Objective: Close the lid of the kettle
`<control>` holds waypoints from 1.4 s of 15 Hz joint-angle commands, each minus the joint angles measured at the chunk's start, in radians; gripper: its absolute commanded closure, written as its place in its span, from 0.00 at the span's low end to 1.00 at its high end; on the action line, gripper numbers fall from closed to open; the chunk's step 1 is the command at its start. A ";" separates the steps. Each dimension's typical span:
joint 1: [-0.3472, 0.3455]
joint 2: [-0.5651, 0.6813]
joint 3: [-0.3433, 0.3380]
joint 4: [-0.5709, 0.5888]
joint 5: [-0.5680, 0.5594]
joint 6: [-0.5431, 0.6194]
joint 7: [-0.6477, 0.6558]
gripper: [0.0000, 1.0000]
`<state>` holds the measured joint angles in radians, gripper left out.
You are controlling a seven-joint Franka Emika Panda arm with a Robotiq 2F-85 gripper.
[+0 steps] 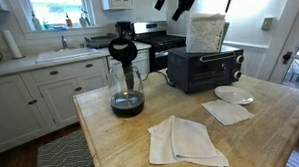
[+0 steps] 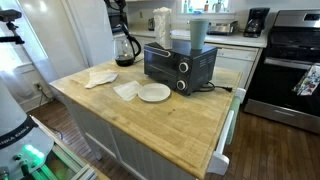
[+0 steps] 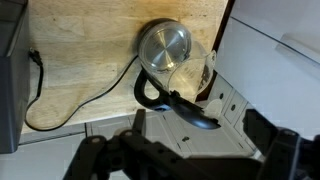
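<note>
Gripper (image 1: 177,6) poised high, off to one side of the kettle (image 1: 127,81) on wooden counter (image 1: 258,127)
Jaws spread and empty, free to descend; lid (image 1: 121,31) seems tipped up, so a downward press should seat it

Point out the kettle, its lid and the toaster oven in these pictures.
kettle (image 1: 126,85): in an exterior view, on its clear glass belly.
lid (image 1: 122,47): in an exterior view, on the black cap above the neck.
toaster oven (image 2: 170,68): in an exterior view, on its front door.

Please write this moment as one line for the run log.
stage: before contact | tool: open, empty, high above the counter, apart from the kettle | lid: up, not yet closed
</note>
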<state>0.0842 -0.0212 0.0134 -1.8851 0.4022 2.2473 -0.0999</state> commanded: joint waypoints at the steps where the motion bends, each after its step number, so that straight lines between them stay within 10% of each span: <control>1: -0.012 0.001 0.012 0.005 -0.001 -0.003 0.002 0.00; 12: -0.005 0.222 0.048 0.246 0.036 -0.002 0.153 0.00; 21: 0.007 0.412 0.078 0.429 0.034 0.060 0.371 0.76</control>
<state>0.0837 0.3110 0.0818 -1.5421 0.4274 2.2750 0.1934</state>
